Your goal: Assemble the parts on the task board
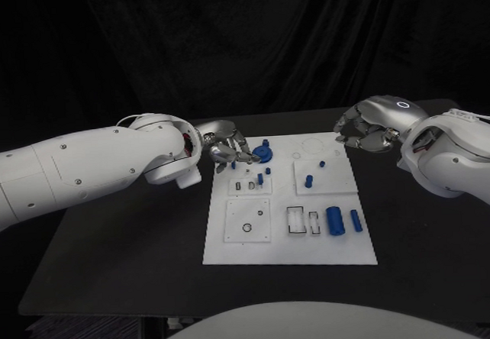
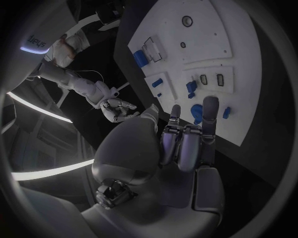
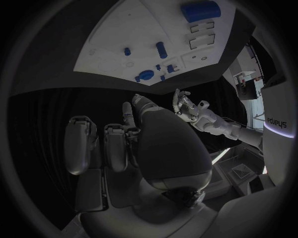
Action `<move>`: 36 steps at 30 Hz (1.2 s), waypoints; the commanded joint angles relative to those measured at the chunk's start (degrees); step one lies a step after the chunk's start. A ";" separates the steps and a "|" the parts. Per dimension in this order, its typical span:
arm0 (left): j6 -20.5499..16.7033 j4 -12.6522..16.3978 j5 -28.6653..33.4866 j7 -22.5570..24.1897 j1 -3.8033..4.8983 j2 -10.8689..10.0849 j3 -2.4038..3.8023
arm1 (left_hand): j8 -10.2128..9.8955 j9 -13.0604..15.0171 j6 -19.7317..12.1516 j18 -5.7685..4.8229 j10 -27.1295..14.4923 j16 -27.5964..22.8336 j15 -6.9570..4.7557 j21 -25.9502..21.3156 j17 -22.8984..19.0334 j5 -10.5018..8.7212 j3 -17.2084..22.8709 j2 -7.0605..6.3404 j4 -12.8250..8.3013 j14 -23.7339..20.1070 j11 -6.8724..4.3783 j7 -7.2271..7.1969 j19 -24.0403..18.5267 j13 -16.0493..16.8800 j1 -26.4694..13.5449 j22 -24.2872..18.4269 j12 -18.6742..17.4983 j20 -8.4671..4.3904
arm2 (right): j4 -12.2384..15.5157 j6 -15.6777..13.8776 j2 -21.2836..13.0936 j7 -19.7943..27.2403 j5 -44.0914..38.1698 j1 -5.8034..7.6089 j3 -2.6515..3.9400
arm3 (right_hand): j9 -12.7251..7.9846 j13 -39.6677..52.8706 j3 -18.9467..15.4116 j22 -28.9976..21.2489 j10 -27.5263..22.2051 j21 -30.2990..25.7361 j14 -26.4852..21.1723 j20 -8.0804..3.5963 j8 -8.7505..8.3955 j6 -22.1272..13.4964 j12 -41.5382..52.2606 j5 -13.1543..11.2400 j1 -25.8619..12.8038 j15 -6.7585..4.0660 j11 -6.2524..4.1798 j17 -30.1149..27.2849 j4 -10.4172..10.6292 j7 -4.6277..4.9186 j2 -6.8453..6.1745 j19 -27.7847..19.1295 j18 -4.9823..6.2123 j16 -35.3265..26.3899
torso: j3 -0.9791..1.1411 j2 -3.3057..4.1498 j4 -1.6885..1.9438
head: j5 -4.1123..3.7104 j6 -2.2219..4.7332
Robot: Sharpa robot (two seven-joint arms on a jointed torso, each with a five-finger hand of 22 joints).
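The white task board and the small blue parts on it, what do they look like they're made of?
White task board: likely rigid plastic, matte, with flat even colour and crisp cut-out slots. Small blue parts, such as the big cylinder: probably plastic too, uniform saturated blue with soft highlights. Neither can be confirmed by look alone.

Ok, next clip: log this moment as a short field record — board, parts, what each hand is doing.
board: white task board on the black table
parts: large blue cylinder and slimmer blue piece lying at the board's near right; round blue part at its far left
left hand: left hand over the board's far-left corner, fingertips by the round blue part; contact unclear
right hand: right hand beyond the board's far-right corner, fingers curled, nothing in it
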 commanded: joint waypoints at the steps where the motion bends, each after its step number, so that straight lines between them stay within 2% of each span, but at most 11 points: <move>1: -0.56 1.44 -5.61 -9.26 0.46 0.33 0.02 | 4.95 4.83 -1.62 -0.84 4.51 0.43 -0.59 3.50 10.58 -0.02 -1.48 0.16 -0.14 3.60 -0.68 -0.48 3.87 13.86 -2.31 5.38 1.42 -0.64 | -0.13 1.51 0.12 -1.62 -0.08 -0.27 0.03 | -0.11 15.08 -0.04 11.67 6.17 -0.04 5.17 0.04 -0.36 0.42 0.15 0.37 0.33 -0.01 0.10 11.84 0.40 -0.04 0.07 1.66 0.73 -0.09 | 0.63 0.33 -0.92 | 0.47 -0.12; 5: 0.93 2.46 -7.34 -13.97 0.71 0.99 0.02 | 11.36 12.43 -2.07 -2.42 6.25 0.62 -1.73 7.71 14.80 -0.61 -3.86 0.37 1.25 7.43 -1.66 -1.66 10.69 14.99 -7.03 13.61 2.20 -1.59 | -0.42 1.90 0.24 -1.72 -0.08 -0.49 0.03 | -0.16 15.08 -0.03 11.65 6.17 -0.08 5.19 0.04 -0.43 0.45 0.15 0.78 0.29 -0.01 0.10 11.85 0.52 -0.04 0.06 1.67 0.73 -0.07 | 0.98 0.51 -1.52 | 1.03 -0.12; 10: 2.44 1.95 -8.14 -17.88 0.82 2.58 0.02 | 15.54 20.13 -2.18 -3.33 6.25 0.63 -3.27 9.97 15.04 -0.17 -5.61 0.99 1.39 7.63 -3.16 -3.11 15.65 14.99 -10.88 18.38 2.20 -3.04 | -1.03 2.65 0.53 -1.94 -0.08 -0.72 0.03 | -0.19 15.08 0.01 11.64 6.17 -0.14 5.18 0.04 -0.46 0.51 0.15 1.10 0.33 -0.01 0.12 11.80 0.54 -0.05 0.05 1.66 0.75 -0.13 | 1.28 0.68 -2.09 | 1.53 -0.12; 13: 3.24 0.96 -8.36 -19.29 0.85 3.85 0.02 | 18.15 25.05 -1.03 -4.63 6.25 0.63 -4.63 12.62 15.04 0.64 -5.95 1.35 0.98 7.63 -4.51 -4.44 21.22 14.99 -11.61 24.30 2.20 -4.32 | -1.27 2.94 0.71 -2.02 -0.08 -0.86 0.03 | -0.20 15.08 0.04 11.62 6.17 -0.21 5.18 0.04 -0.46 0.57 0.15 1.30 0.36 0.00 0.13 11.79 0.55 -0.06 0.06 1.64 0.76 -0.15 | 1.50 0.73 -2.37 | 2.00 -0.12; 14: 3.65 0.56 -8.41 -19.75 0.85 4.32 0.02 | 18.75 27.41 -0.84 -5.61 6.25 0.63 -5.44 14.57 15.04 0.79 -6.04 1.52 0.87 7.63 -5.32 -5.15 24.92 14.99 -11.80 28.64 2.20 -5.20 | -1.35 2.99 0.81 -2.01 -0.08 -0.91 0.03 | -0.21 15.08 0.06 11.63 6.17 -0.16 5.17 0.05 -0.47 0.60 0.15 1.44 0.39 0.00 0.13 11.77 0.55 -0.06 0.06 1.67 0.75 -0.17 | 1.56 0.73 -2.42 | 2.01 -0.12; 15: 3.98 0.27 -8.44 -20.08 0.86 4.67 0.02 | 18.79 28.30 -0.82 -6.10 6.25 0.63 -5.86 15.43 15.04 0.82 -6.09 1.60 0.86 7.63 -5.64 -5.46 26.57 14.99 -11.93 30.68 2.20 -5.57 | -1.40 2.99 0.89 -1.99 -0.08 -0.96 0.03 | -0.21 15.08 0.06 11.63 6.17 -0.16 5.17 0.05 -0.47 0.60 0.15 1.44 0.39 0.00 0.13 11.77 0.55 -0.06 0.06 1.67 0.75 -0.17 | 1.58 0.73 -2.43 | 1.99 -0.12; 16: 4.49 -0.21 -8.49 -20.53 0.86 5.27 0.02 | 18.50 30.76 -0.54 -7.56 6.25 0.63 -6.77 17.87 15.04 0.73 -6.33 1.69 0.78 7.63 -6.50 -6.16 31.17 14.99 -12.43 36.90 2.20 -6.58 | -1.44 2.97 1.02 -1.95 -0.08 -1.03 0.03 | -0.22 15.08 0.08 11.61 6.17 -0.23 5.18 0.05 -0.48 0.62 0.15 1.57 0.42 0.01 0.14 11.77 0.55 -0.06 0.06 1.64 0.77 -0.17 | 1.62 0.75 -2.48 | 2.06 -0.12; 17: 4.78 -0.47 -8.51 -20.73 0.86 5.60 0.02 | 18.39 31.42 -0.26 -7.75 6.25 0.63 -7.00 18.18 15.04 0.75 -6.37 1.70 0.68 7.63 -6.71 -6.33 31.76 14.99 -12.48 37.71 2.20 -6.80 | -1.44 2.94 1.08 -1.92 -0.08 -1.06 0.03 | -0.23 15.08 0.09 11.64 6.17 -0.14 5.20 0.05 -0.49 0.64 0.15 1.67 0.44 0.01 0.15 11.85 0.54 -0.05 0.05 1.69 0.74 -0.06 | 1.69 0.80 -2.60 | 2.21 -0.12; 19: 5.54 -1.20 -8.54 -21.14 0.86 6.42 0.03 | 18.06 32.44 0.06 -8.05 6.25 0.63 -7.32 18.64 15.04 0.97 -6.32 1.74 0.38 7.63 -7.01 -6.59 32.65 14.99 -12.36 38.97 2.20 -7.13 | -1.44 2.89 1.21 -1.87 -0.08 -1.13 0.04 | -0.25 15.08 0.10 11.74 6.17 0.17 5.28 0.05 -0.50 0.66 0.15 1.81 0.45 0.01 0.16 12.13 0.55 -0.05 0.04 1.82 0.67 0.28 | 1.56 0.69 -2.47 | 2.19 -0.12; 28: 5.75 -3.27 -8.58 -23.99 0.77 8.33 0.01 | 16.21 34.17 0.41 -8.13 6.25 0.63 -7.77 18.70 15.04 2.75 -5.68 1.90 -1.01 7.63 -7.36 -6.88 32.95 14.99 -11.47 39.30 2.20 -7.64 | -1.49 2.46 1.46 -1.57 -0.08 -1.36 0.04 | -0.32 15.08 0.11 11.76 6.17 0.20 5.32 0.06 -0.60 0.66 0.15 2.32 0.40 0.05 0.23 12.23 0.63 0.00 -0.04 1.86 0.66 0.41 | 1.58 0.46 -2.38 | 1.76 -0.12; 36: 5.85 -4.69 -8.59 -24.88 0.72 9.34 0.01 | 16.15 34.22 0.42 -8.09 6.25 0.63 -7.77 18.64 15.04 2.81 -5.67 1.89 -1.04 7.63 -7.37 -6.88 32.85 14.99 -11.46 39.14 2.20 -7.64 | -1.48 1.67 1.49 -1.13 -0.08 -1.72 0.04 | -0.43 15.05 0.18 11.70 6.15 -0.01 5.31 0.09 -0.81 0.45 0.14 2.76 0.43 0.10 0.28 12.15 0.67 0.08 -0.06 1.80 0.71 0.33 | 1.47 0.41 -2.43 | 1.97 -0.12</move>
